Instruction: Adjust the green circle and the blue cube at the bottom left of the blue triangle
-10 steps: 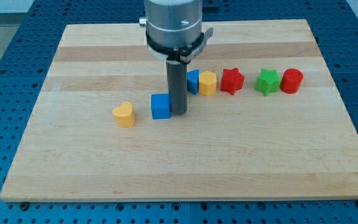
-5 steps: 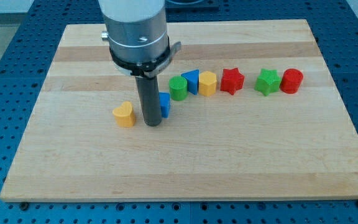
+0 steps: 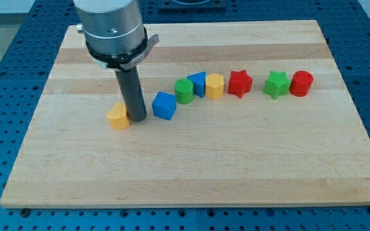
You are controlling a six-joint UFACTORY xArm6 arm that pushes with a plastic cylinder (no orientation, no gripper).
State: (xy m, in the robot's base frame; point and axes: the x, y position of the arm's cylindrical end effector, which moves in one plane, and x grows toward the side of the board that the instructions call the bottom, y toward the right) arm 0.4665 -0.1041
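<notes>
The green circle (image 3: 184,90) stands just left of the blue triangle (image 3: 198,84), touching it. The blue cube (image 3: 164,106) lies below and left of the green circle, turned at an angle. My tip (image 3: 137,118) rests on the board between the blue cube and the yellow heart (image 3: 118,117). It touches the heart's right side and stands a small gap left of the cube.
Right of the blue triangle runs a row: a yellow hexagon (image 3: 214,85), a red star (image 3: 239,83), a green star (image 3: 276,84) and a red cylinder (image 3: 301,83). The wooden board (image 3: 191,173) lies on a blue perforated table.
My tip moved left, from the blue cube's right side across to its left. The cube has turned and the green circle has come into view. The yellow heart was nudged left.
</notes>
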